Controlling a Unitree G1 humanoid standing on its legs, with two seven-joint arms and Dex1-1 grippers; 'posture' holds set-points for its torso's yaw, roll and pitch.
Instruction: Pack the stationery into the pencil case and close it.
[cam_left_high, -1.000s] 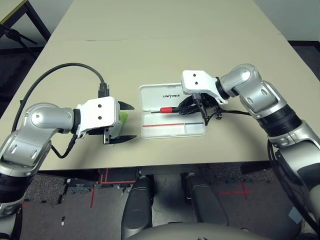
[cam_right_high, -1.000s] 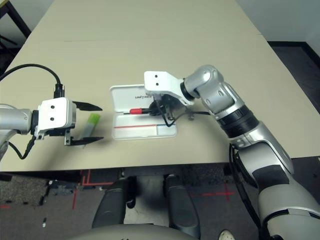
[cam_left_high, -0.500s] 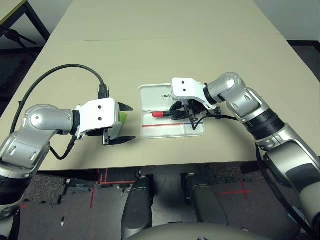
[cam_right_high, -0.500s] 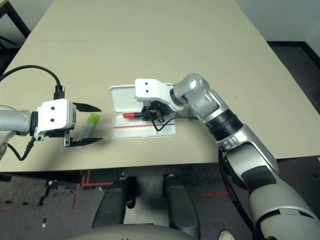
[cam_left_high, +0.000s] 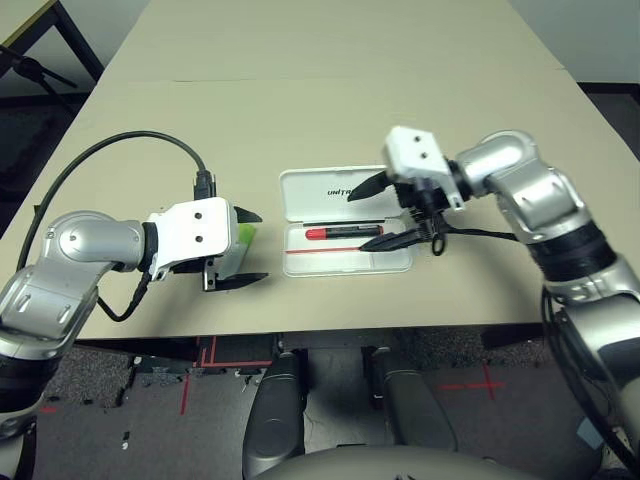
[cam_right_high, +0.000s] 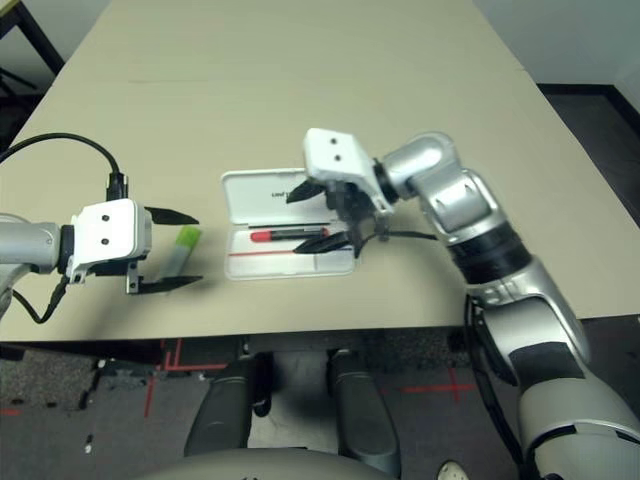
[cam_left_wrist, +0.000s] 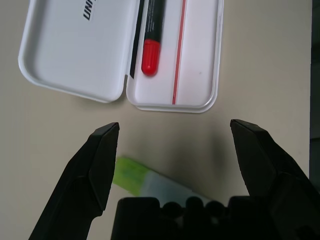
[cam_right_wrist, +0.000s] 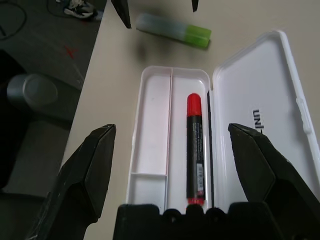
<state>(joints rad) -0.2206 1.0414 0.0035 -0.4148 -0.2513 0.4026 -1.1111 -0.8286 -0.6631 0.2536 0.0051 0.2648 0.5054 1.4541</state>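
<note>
Gripped by the right gripper (cam_left_high: 385, 210) a moment ago, the marker (cam_left_high: 343, 232) now lies free in the pencil case (cam_left_high: 347, 262), and the right gripper has drawn back a little toward the robot's right, its two fingers spread wide over that end of the case with nothing between them. The marker (black-bodied, red at both ends) rests lengthwise in the long compartment next to the hinge, its longer red end toward the robot's left. Beside it, across the red divider line, is the near side of the tray, with no item in its long compartment.

The case is open flat on the table (cam_left_high: 250, 110), its lid (cam_left_high: 325, 192) on the side away from the robot, with the black print showing on it. To the left of the case, on the bare tabletop, lies the green-tipped stick (cam_right_high: 181, 251), pale along the rest of its length and set at a slant. The left gripper (cam_right_high: 188, 250) hangs over that stick, left of the case, its fingers well apart and clasping nothing.
</note>
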